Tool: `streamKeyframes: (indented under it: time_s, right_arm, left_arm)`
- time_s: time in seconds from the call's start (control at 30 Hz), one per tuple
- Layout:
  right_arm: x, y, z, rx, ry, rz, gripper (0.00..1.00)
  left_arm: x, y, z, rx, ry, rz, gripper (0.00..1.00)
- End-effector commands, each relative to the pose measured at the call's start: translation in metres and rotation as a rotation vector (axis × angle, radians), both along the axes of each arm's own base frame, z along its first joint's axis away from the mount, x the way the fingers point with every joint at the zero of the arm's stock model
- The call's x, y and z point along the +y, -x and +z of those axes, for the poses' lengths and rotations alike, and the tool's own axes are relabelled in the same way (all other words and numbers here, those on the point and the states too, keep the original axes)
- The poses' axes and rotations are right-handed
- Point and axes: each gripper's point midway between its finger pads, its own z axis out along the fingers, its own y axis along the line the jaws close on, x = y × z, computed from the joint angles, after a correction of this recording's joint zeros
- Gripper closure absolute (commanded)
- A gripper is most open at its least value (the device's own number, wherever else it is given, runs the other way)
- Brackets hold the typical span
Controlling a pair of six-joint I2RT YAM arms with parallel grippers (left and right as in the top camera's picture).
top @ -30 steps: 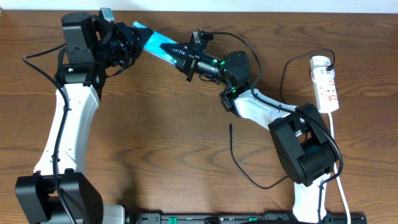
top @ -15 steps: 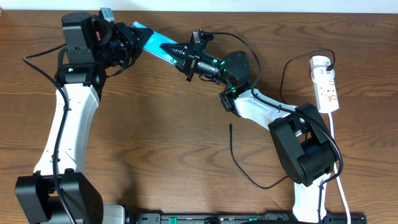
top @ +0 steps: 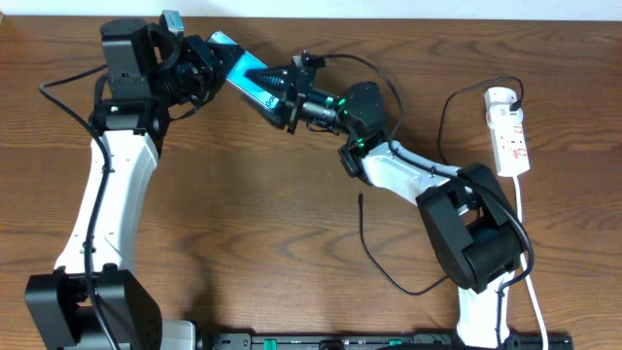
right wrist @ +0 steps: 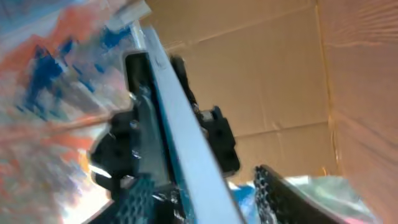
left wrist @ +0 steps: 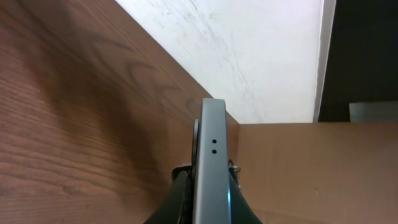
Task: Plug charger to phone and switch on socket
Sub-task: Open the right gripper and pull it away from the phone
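**Right pincer opens at the phone, charger tip lying loose**

The left gripper (top: pixel 206 62) is clenched on the slim, grey-edged, cyan-screened phone (top: pixel 238 70) and holds it tilted above the back of the dark wooden table (top: pixel 243 214). A second ago the right gripper (top: pixel 273 87) had its jaws pressed together at the phone's lower end. Now they stand apart, one finger (right wrist: pixel 140 196) close against the grey edge and the other (right wrist: pixel 277 190) clear of it. This pincer is released and grasps nothing, and the arm has crept slightly toward the left one.

The long thin black charger cable (top: pixel 362 222) is not at the phone. It loops over the tabletop in front of the right arm, and what looks like its plug end lies free, well apart from the handset (no plug shows at the phone in either wrist view). The narrow white plastic power strip with red switch markings (top: pixel 511 131) lies at the far right with neither arm near it; its switch position is too small to read.

My reading is that the right arm was steadying the phone rather than plugging it in. Its freed jaws must next fetch that cable tip, so both steps remain
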Motion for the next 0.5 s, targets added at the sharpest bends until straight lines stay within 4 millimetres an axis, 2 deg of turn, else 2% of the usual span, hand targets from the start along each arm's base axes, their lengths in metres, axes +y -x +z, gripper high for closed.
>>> streamKeyframes:
  time_s: [0.0, 0.1, 0.17, 0.2, 0.27, 0.47]
  right_arm:
    - [0.004, 0.005, 0.005, -0.024, -0.003, 0.016, 0.36]
    - [0.004, 0.005, 0.005, -0.024, -0.003, 0.016, 0.34]
    - [0.004, 0.005, 0.005, -0.024, -0.003, 0.016, 0.27]
    - [0.003, 0.005, 0.005, -0.024, -0.003, 0.015, 0.21]
    - [0.003, 0.005, 0.005, -0.025, -0.003, 0.015, 0.01]
    - [0.002, 0.004, 0.005, -0.045, 0.001, 0.008, 0.01]
  left_arm:
    - [-0.005, 0.004, 0.012, -0.046, -0.003, -0.039, 0.93]
    - [-0.005, 0.004, 0.012, -0.046, -0.004, -0.039, 0.93]
    - [-0.005, 0.004, 0.012, -0.046, -0.004, -0.038, 0.92]
    - [-0.005, 0.004, 0.012, -0.046, -0.005, -0.037, 0.93]
    - [-0.005, 0.004, 0.012, -0.047, -0.007, -0.035, 0.93]
    - [0.006, 0.002, 0.012, -0.052, -0.013, -0.015, 0.93]
